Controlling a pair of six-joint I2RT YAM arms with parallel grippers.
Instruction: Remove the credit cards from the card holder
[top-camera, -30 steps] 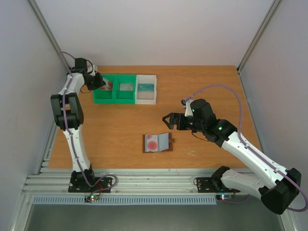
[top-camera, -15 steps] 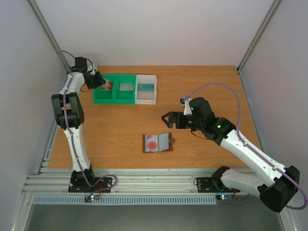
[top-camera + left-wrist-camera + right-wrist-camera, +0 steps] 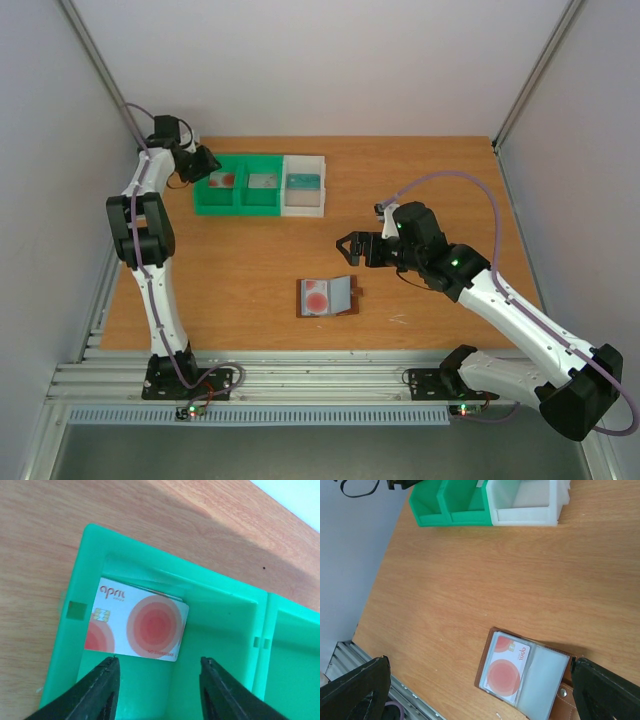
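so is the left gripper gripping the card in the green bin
No, the left gripper stands open and the card lies flat on the green bin's floor, not clamped between its fingers.

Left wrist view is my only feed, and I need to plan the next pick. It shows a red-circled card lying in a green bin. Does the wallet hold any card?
Observer: Yes. The wallet lies open on the table, with a red-circled card in its left half.
Operator: Is the right arm on it?
Observer: No. The right gripper hangs above the table just past the wallet, its fingers wide apart and touching nothing.
Operator: Anything in the next bin along?
Observer: The middle green compartment holds a pale card.
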